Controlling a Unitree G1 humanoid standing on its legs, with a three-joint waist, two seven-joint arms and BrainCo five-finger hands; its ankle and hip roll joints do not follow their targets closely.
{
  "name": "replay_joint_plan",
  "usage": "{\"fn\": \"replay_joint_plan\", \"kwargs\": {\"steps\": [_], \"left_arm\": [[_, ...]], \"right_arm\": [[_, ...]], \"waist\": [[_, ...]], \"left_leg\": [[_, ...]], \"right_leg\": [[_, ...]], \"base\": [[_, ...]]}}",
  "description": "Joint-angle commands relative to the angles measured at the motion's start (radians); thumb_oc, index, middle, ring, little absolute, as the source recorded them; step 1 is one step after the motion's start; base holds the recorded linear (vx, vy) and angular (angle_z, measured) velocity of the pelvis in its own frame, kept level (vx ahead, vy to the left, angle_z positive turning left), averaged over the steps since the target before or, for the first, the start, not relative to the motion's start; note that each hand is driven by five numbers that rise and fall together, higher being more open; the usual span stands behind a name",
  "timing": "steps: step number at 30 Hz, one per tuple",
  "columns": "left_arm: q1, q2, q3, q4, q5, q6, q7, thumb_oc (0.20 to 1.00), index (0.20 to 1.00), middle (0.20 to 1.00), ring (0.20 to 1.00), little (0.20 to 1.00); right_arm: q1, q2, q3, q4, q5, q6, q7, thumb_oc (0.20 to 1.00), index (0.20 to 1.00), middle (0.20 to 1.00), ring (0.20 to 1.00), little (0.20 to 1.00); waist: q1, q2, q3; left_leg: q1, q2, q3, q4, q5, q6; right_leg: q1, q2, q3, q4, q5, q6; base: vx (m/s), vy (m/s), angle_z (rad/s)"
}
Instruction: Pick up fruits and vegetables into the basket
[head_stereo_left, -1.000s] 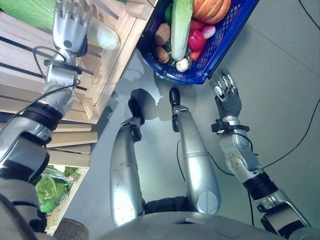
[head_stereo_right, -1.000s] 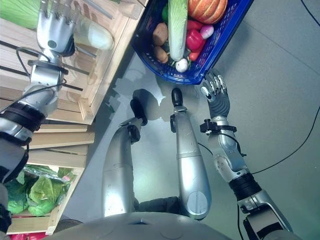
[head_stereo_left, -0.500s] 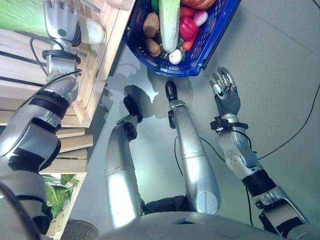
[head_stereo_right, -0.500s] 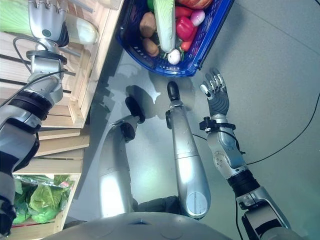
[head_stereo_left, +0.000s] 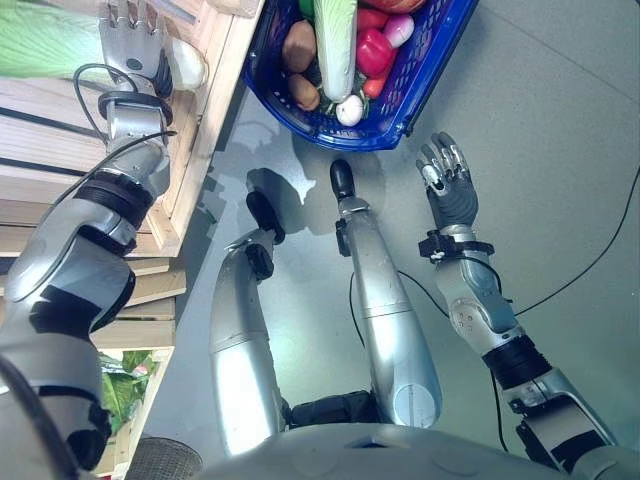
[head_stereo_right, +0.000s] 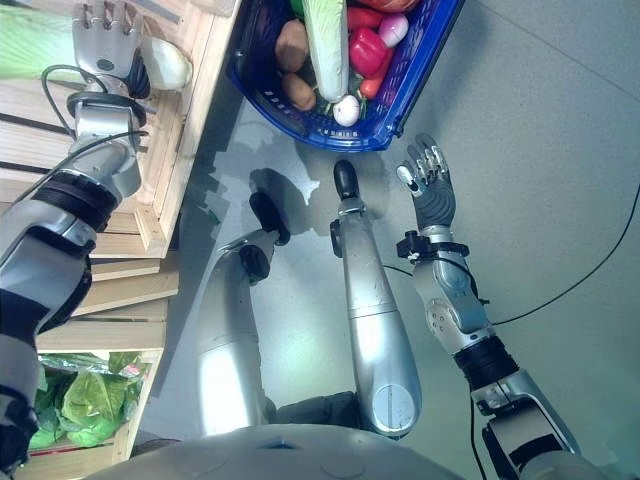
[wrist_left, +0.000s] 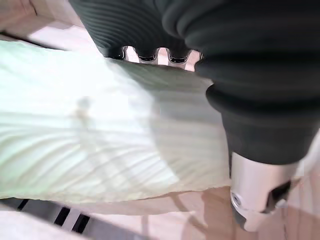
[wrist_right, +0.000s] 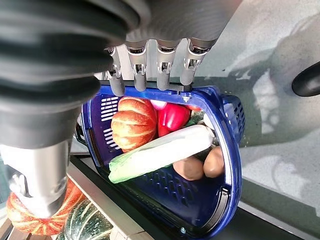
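Note:
A blue basket (head_stereo_left: 421, 92) stands on the floor, holding a long napa cabbage (head_stereo_left: 336, 40), a red pepper (head_stereo_left: 368, 52), potatoes (head_stereo_left: 298, 45), a white bulb (head_stereo_left: 350, 110) and a striped pumpkin (wrist_right: 132, 122). Beside it is a wooden crate (head_stereo_left: 215, 95) with another napa cabbage (wrist_left: 100, 130) lying in it. My left hand (head_stereo_left: 133, 45) rests palm down on that cabbage near its white stem end, fingers straight over it. My right hand (head_stereo_left: 450, 185) hovers open above the floor, just short of the basket's near right corner, holding nothing.
Stacked wooden crates line the left side; a lower one holds bagged leafy greens (head_stereo_right: 70, 400). More pumpkins (wrist_right: 30, 220) and a dark green squash (wrist_right: 87, 220) sit on a shelf behind the basket. Grey floor spreads to the right.
The whole picture has shifted, so the camera moved. My left hand has come down onto the crate's cabbage. My right hand now sits slightly farther back from the basket's corner.

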Motion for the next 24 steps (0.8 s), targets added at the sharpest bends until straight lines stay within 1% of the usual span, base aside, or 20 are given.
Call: {"fn": "replay_joint_plan", "kwargs": {"steps": [1,2,3,4,5,6,7,9,11,14,16,17,18,19,20,22,24], "left_arm": [[0.026,0.009,0.022,0.023,-0.012,0.055,-0.035,1.0,1.0,1.0,1.0,1.0],[0.027,0.008,0.024,0.023,-0.011,0.058,-0.04,1.0,1.0,1.0,1.0,1.0],[0.026,0.01,0.022,0.023,-0.013,0.066,-0.05,0.708,0.708,0.708,0.708,0.708],[0.028,0.009,0.023,0.022,-0.012,0.067,-0.048,0.567,0.567,0.567,0.567,0.567],[0.033,0.011,0.027,0.019,-0.014,0.072,-0.029,0.253,0.253,0.253,0.253,0.253],[0.033,0.012,0.027,0.018,-0.016,0.073,-0.025,0.2,0.2,0.2,0.2,0.2],[0.033,0.015,0.028,0.016,-0.016,0.087,-0.021,0.2,0.2,0.2,0.2,0.2],[0.032,0.016,0.027,0.016,-0.019,0.091,-0.018,0.2,0.2,0.2,0.2,0.2],[0.028,0.023,0.033,0.018,-0.04,0.129,0.041,0.2,0.2,0.2,0.2,0.2],[0.036,0.027,0.047,0.019,-0.088,0.132,0.112,0.2,0.2,0.2,0.2,0.2],[0.05,0.027,0.073,0.017,-0.193,0.141,0.205,0.2,0.2,0.2,0.2,0.2],[0.055,0.025,0.08,0.017,-0.236,0.144,0.236,0.2,0.2,0.2,0.2,0.2],[0.075,0.025,0.113,0.021,-0.313,0.114,0.315,0.2,0.2,0.2,0.2,0.2],[0.083,0.023,0.126,0.023,-0.329,0.101,0.339,0.2,0.2,0.2,0.2,0.2],[0.083,0.023,0.126,0.023,-0.329,0.101,0.339,0.2,0.2,0.2,0.2,0.2],[0.134,0.014,0.198,0.011,-0.414,0.036,0.444,0.2,0.2,0.2,0.2,0.2],[0.18,0.005,0.257,0.0,-0.489,-0.023,0.497,0.2,0.2,0.2,0.2,0.2]], "right_arm": [[0.001,0.041,-0.008,-0.042,-0.028,-0.011,-0.002,1.0,1.0,1.0,1.0,1.0],[0.0,0.043,-0.007,-0.042,-0.03,-0.011,-0.003,1.0,1.0,1.0,1.0,1.0],[-0.003,0.045,-0.005,-0.037,-0.032,-0.013,-0.005,1.0,1.0,1.0,1.0,1.0],[-0.003,0.046,-0.005,-0.037,-0.033,-0.013,-0.006,1.0,1.0,1.0,1.0,1.0],[-0.004,0.048,-0.006,-0.035,-0.036,-0.013,-0.009,1.0,1.0,1.0,1.0,1.0],[-0.004,0.049,-0.007,-0.035,-0.037,-0.013,-0.009,1.0,1.0,1.0,1.0,1.0],[-0.004,0.049,-0.006,-0.032,-0.037,-0.015,-0.012,1.0,1.0,1.0,1.0,1.0],[-0.003,0.049,-0.005,-0.032,-0.035,-0.016,-0.012,1.0,1.0,1.0,1.0,1.0],[-0.003,0.052,0.0,-0.03,-0.036,-0.024,-0.01,1.0,1.0,1.0,1.0,1.0],[-0.001,0.052,0.002,-0.024,-0.035,-0.031,-0.008,1.0,1.0,1.0,1.0,1.0],[0.004,0.055,0.007,-0.021,-0.038,-0.04,-0.005,1.0,1.0,1.0,1.0,1.0],[0.005,0.056,0.008,-0.021,-0.041,-0.043,-0.005,1.0,1.0,1.0,1.0,1.0],[0.012,0.059,0.008,-0.017,-0.045,-0.052,0.001,1.0,1.0,1.0,1.0,1.0],[0.014,0.061,0.009,-0.017,-0.048,-0.054,0.002,1.0,1.0,1.0,1.0,1.0],[0.014,0.061,0.009,-0.017,-0.048,-0.054,0.002,1.0,1.0,1.0,1.0,1.0],[0.024,0.067,0.007,-0.023,-0.056,-0.056,0.003,1.0,1.0,1.0,1.0,1.0],[0.03,0.07,0.005,-0.027,-0.062,-0.056,0.002,1.0,1.0,1.0,1.0,1.0]], "waist": [[0.013,-0.013,-0.047],[0.014,-0.013,-0.047],[0.015,-0.012,-0.047],[0.016,-0.012,-0.047],[0.018,-0.01,-0.047],[0.018,-0.009,-0.047],[0.02,-0.009,-0.047],[0.02,-0.009,-0.047],[0.022,-0.01,-0.047],[0.025,-0.011,-0.047],[0.028,-0.012,-0.047],[0.029,-0.012,-0.047],[0.033,-0.013,-0.047],[0.033,-0.013,-0.047],[0.033,-0.013,-0.047],[0.044,-0.016,-0.047],[0.052,-0.016,-0.047]], "left_leg": [[-0.046,-0.027,-0.001,-0.006,-0.025,-0.008],[-0.045,-0.027,-0.001,-0.006,-0.024,-0.007],[-0.042,-0.025,0.0,-0.009,-0.023,-0.007],[-0.042,-0.025,-0.001,-0.01,-0.022,-0.008],[-0.039,-0.027,-0.002,-0.013,-0.02,-0.01],[-0.038,-0.027,-0.002,-0.014,-0.019,-0.01],[-0.035,-0.027,-0.002,-0.014,-0.02,-0.008],[-0.035,-0.026,-0.003,-0.013,-0.019,-0.009],[-0.032,-0.025,-0.004,-0.01,-0.021,-0.01],[-0.024,-0.023,-0.005,-0.011,-0.021,-0.011],[-0.017,-0.025,-0.008,-0.01,-0.02,-0.013],[-0.016,-0.026,-0.009,-0.01,-0.021,-0.014],[-0.008,-0.026,-0.012,-0.011,-0.021,-0.014],[-0.005,-0.026,-0.012,-0.012,-0.02,-0.015],[-0.005,-0.026,-0.012,-0.012,-0.02,-0.015],[0.018,-0.032,-0.019,-0.026,-0.016,-0.016],[0.039,-0.037,-0.023,-0.04,-0.01,-0.017]], "right_leg": [[0.027,-0.006,-0.074,-0.008,0.015,0.053],[0.028,-0.006,-0.074,-0.009,0.015,0.053],[0.032,-0.007,-0.077,-0.011,0.015,0.052],[0.033,-0.008,-0.077,-0.012,0.015,0.052],[0.035,-0.008,-0.078,-0.013,0.015,0.053],[0.036,-0.008,-0.078,-0.013,0.015,0.053],[0.039,-0.009,-0.081,-0.012,0.014,0.053],[0.04,-0.009,-0.081,-0.012,0.014,0.052],[0.045,-0.011,-0.084,-0.013,0.012,0.051],[0.054,-0.013,-0.086,-0.014,0.011,0.051],[0.065,-0.014,-0.088,-0.017,0.01,0.05],[0.067,-0.013,-0.087,-0.018,0.009,0.049],[0.076,-0.014,-0.089,-0.019,0.006,0.049],[0.079,-0.014,-0.09,-0.021,0.006,0.048],[0.079,-0.014,-0.09,-0.021,0.006,0.048],[0.107,-0.012,-0.096,-0.034,0.003,0.046],[0.132,-0.013,-0.102,-0.049,0.002,0.043]], "base": [[0.0,0.0,0.0],[0.0,0.0,0.0],[0.0,0.0,0.0],[0.0,0.0,0.0],[0.0,0.0,0.0],[0.0,0.0,0.0],[0.0,0.0,0.0],[0.0,0.0,0.0],[0.0,0.0,0.0],[0.0,0.0,0.0],[0.0,0.0,0.0],[0.0,0.0,0.0],[-0.02,-0.011,0.03],[0.0,0.0,0.0],[0.0,0.0,0.0],[-0.02,-0.021,0.01],[-0.03,-0.041,0.07]]}}
